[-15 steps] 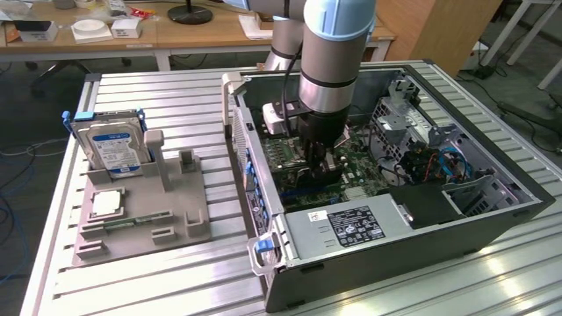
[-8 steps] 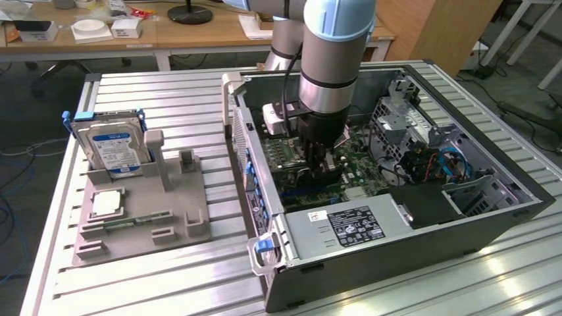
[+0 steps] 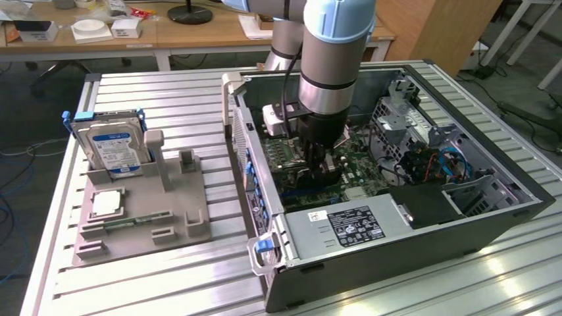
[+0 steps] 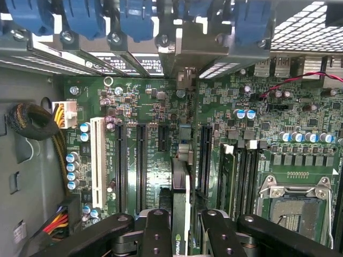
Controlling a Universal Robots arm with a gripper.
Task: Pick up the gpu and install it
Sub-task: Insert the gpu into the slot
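Wrist view: the gripper (image 4: 180, 225) is clamped on the gpu (image 4: 181, 206), which hangs edge-on between its black fingers (image 4: 156, 230) with the card's green logo just showing. The card stands over the motherboard (image 4: 161, 112), lined up roughly with one of the long black slots (image 4: 204, 155) (which slot exactly I cannot tell, since the card hides what lies under it). Its metal bracket end points toward the row of blue clips (image 4: 136, 19) at the case's rear wall.

In the exterior view the arm (image 3: 330, 72) reaches straight down into the open computer case (image 3: 491, 217), with the gripper (image 3: 318, 170) low among the boards.

The risk, as I judge it, is misalignment. If the card's edge sits slightly beside the slot, pressing down could bend it or scrape nearby capacitors (image 4: 244, 113). The bracket could also catch on the rear frame and tilt the card, leaving one end unseated. A thin card held only by its top edge may slip or twist in the grip.
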